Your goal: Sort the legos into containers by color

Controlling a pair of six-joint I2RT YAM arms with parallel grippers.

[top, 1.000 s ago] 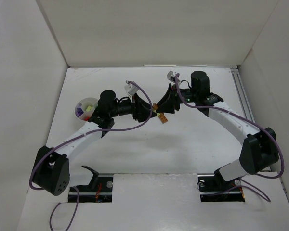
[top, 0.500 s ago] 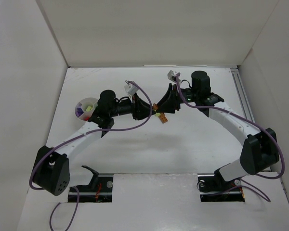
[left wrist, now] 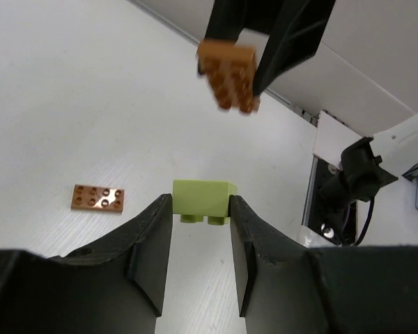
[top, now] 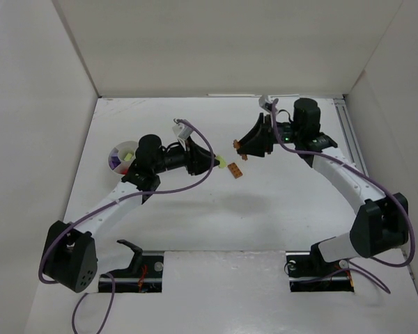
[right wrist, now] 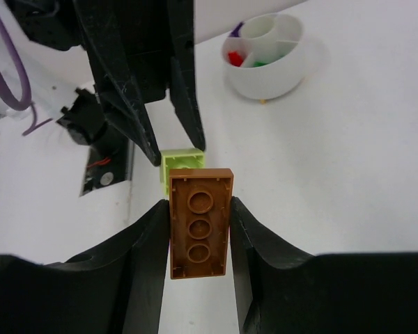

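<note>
My left gripper (left wrist: 200,209) is shut on a pale green lego (left wrist: 203,199), held above the table; it also shows in the top view (top: 221,163). My right gripper (right wrist: 200,209) is shut on an orange-brown lego plate (right wrist: 199,223), underside toward its camera; this plate shows in the top view (top: 236,144) and the left wrist view (left wrist: 228,72). The two grippers face each other, a short way apart. Another orange-brown plate (top: 234,171) lies flat on the table below them, and shows in the left wrist view (left wrist: 98,198). The white round container (top: 123,155) stands left, holding purple, red and green legos (right wrist: 238,56).
The container (right wrist: 268,62) has inner dividers. White walls enclose the table at the back and both sides. A metal rail (top: 350,136) runs along the right edge. The arm bases and cable slots sit at the near edge.
The two grippers were together at the centre; now they have pulled apart. The right one moved right with the orange-brown plate, the left one holds the pale green lego.
</note>
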